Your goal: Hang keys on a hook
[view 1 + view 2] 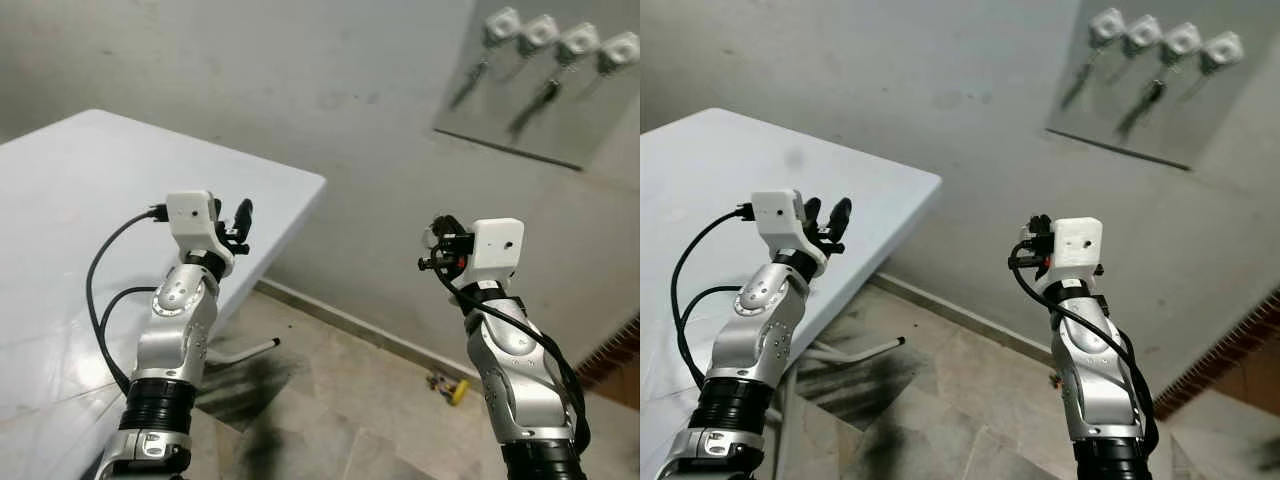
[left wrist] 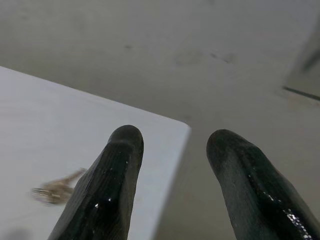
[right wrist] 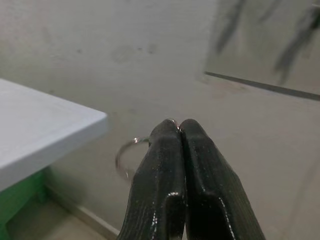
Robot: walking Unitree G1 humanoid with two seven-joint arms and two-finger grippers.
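The right gripper (image 3: 178,131) is raised in front of the grey wall, its fingers (image 3: 165,165) pressed together and pinching a thin metal key ring (image 3: 126,156) that loops out beside the tips; whether keys hang from it cannot be told. In the head views this gripper (image 1: 440,248) sits at about 4 o'clock, below the hook board (image 1: 545,105) at 1 o'clock, where four white hooks (image 1: 540,32) stand in a row and dark keys (image 1: 532,108) already hang from some. The left gripper (image 2: 172,145) is held up at about 9 o'clock over the edge of the white tabletop (image 1: 80,200), its fingers (image 2: 112,185) spread apart and holding nothing. A bunch of keys (image 2: 56,189) lies blurred on the tabletop beyond that gripper. A small yellow object (image 1: 450,388) rests on the tiled floor (image 1: 340,400) near the wall.
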